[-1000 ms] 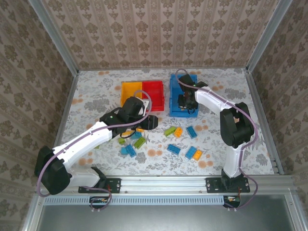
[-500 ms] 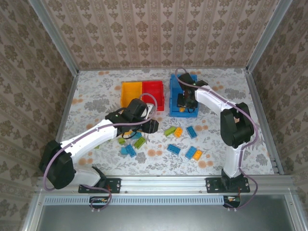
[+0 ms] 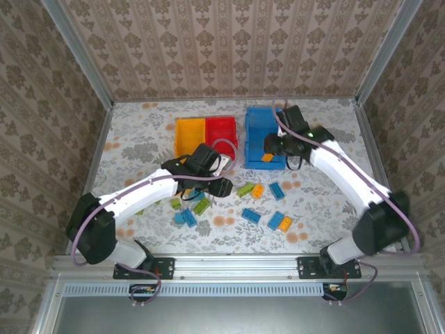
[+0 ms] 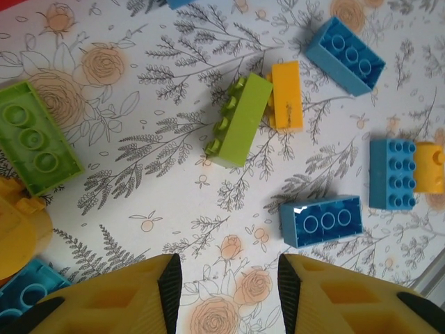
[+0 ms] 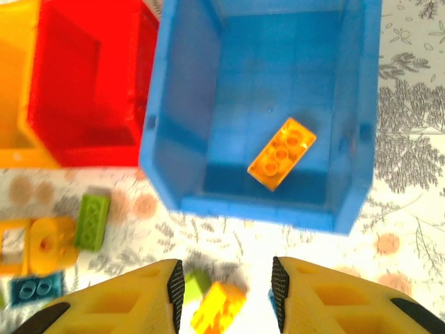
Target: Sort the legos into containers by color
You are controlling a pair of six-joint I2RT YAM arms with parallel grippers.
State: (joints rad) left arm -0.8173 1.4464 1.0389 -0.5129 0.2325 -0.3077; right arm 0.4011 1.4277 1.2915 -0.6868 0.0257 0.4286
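Lying flat in the blue bin [image 5: 181, 139], an orange brick [image 5: 281, 153] is sitting alone; loose legos [image 3: 252, 215] are spread on the table [image 3: 139, 139] btwn the arms. Right gripper [image 5: 226, 292] is hovering over the bin's near wall, jaws apart, empty. Left gripper [image 4: 226, 285] is hanging unclenched over the pile, holding nothing. Risk: blue bricks going in here too would be mixing colours, prob spoiling the sort.

Yellow bin [image 5: 12, 76] cut by left edge.

Top view high and wide, wrist views close, facing down, blue bin [image 3: 259, 125] shared
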